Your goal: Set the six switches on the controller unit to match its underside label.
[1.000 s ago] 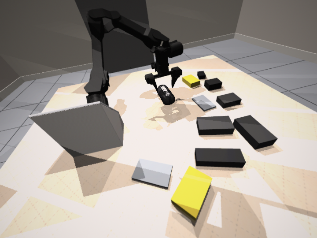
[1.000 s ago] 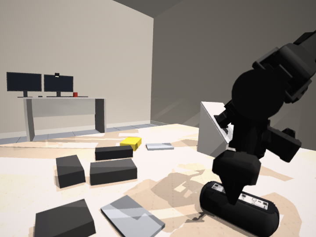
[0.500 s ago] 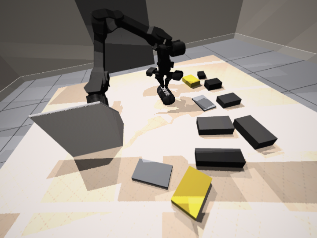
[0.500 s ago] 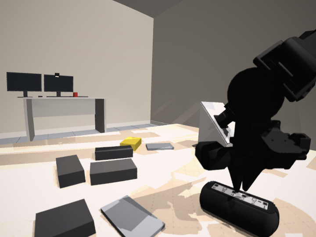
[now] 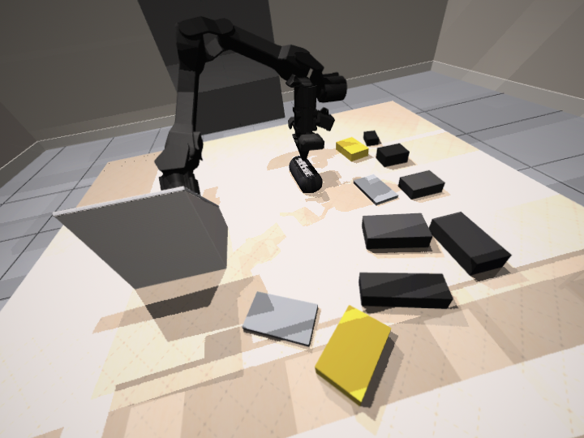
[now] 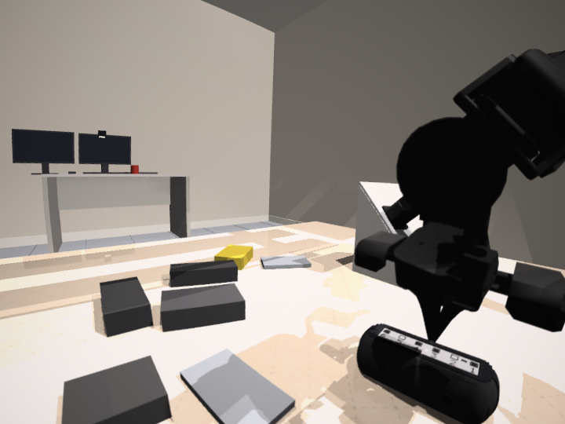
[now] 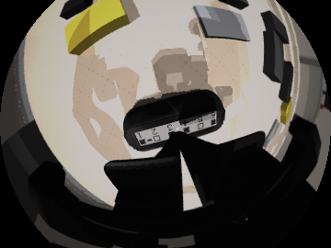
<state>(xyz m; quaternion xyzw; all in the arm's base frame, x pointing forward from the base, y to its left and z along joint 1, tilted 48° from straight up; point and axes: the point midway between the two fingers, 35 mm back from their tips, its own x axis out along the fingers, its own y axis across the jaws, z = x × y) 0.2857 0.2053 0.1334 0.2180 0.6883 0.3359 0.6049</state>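
Closed to a single narrow point with nothing held, the gripper (image 6: 431,335) is aimed straight down at the controller unit (image 6: 426,374), its fingertips set on or just above the white label strip (contact cannot be told). The unit, a dark, round-ended capsule shape, is seen lying label-up on the pale bench (image 5: 292,245), directly beneath the fingers. Matte dark grey blocks (image 5: 396,229), a flat light grey plate (image 5: 375,189) and a small yellow block (image 5: 351,148) are spread nearby, well apart from it.
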